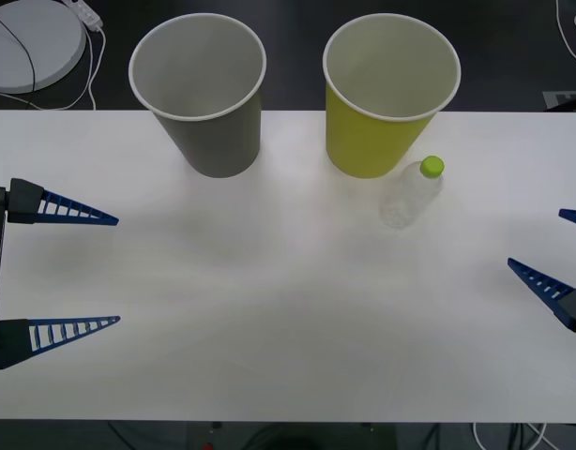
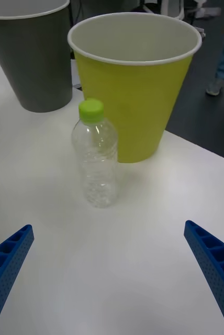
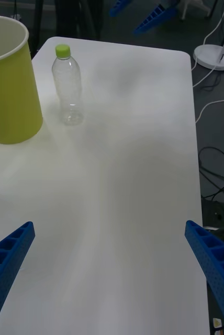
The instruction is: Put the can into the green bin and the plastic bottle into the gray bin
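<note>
At the far edge of the white table point(image 1: 288, 309) stand two big cup-shaped bins side by side, apart from each other: the gray bin point(image 1: 208, 131) on the left, the green bin point(image 1: 382, 127) on the right, both upright, white inside. The plastic bottle point(image 1: 412, 195) stands upright just beside the green bin, on its near-right side, lime cap on; the right wrist view puts it close to the bin's wall, contact unclear. Body clear, ribbed, no label.

Left gripper point(image 1: 117, 270) hovers at the table's left edge, blue ribbed fingers spread wide, holding nothing, well apart from both bins. Right gripper point(image 1: 551, 246) sits at the right edge, fingers likewise spread wide, nothing between them, pointing toward the bottle from its near-right but well short of it. Floor beyond the table: a white round base point(image 1: 30, 42) with cables at far left.
</note>
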